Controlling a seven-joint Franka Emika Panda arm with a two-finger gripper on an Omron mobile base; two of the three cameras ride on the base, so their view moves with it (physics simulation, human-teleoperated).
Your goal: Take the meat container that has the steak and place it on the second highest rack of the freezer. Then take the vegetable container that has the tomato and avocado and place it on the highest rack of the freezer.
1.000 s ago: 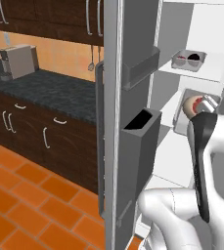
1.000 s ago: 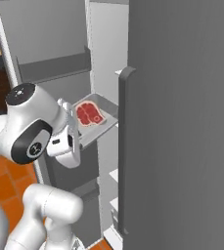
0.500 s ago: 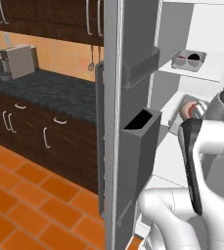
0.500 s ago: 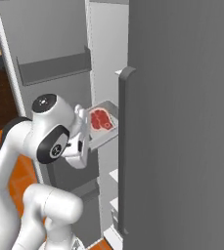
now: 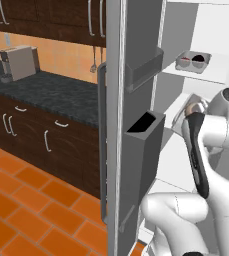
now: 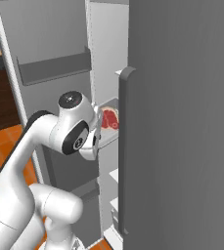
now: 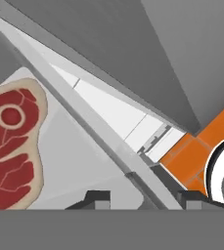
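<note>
Left base view: the freezer stands open in the centre of the frame, its door edge and grey door bins facing the camera. The vegetable container sits on a white shelf at upper right, with the tomato and the avocado inside it. Below it, at centre right, the arm reaches into the white interior, where the rim of the meat container shows just beyond the wrist. A coffee machine stands on the dark counter at upper left.

Right base view: the closed grey door fills the right half of the frame. At centre, the steak lies in the meat container held up by the gripper at the freezer, touching nothing but the tray. The wrist sits just to its left.

Hand view: the steak occupies the left edge, flat on the grey tray floor. The gripper shows two dark fingertips at the bottom edge, set apart with the container rim between them; they are holding the rim.

Step in hand: judged from the tray still held in the gripper, the first placement is under way.

Next move: keep hold of the meat container, bring it onto its rack before letting go, then address the vegetable container
</note>
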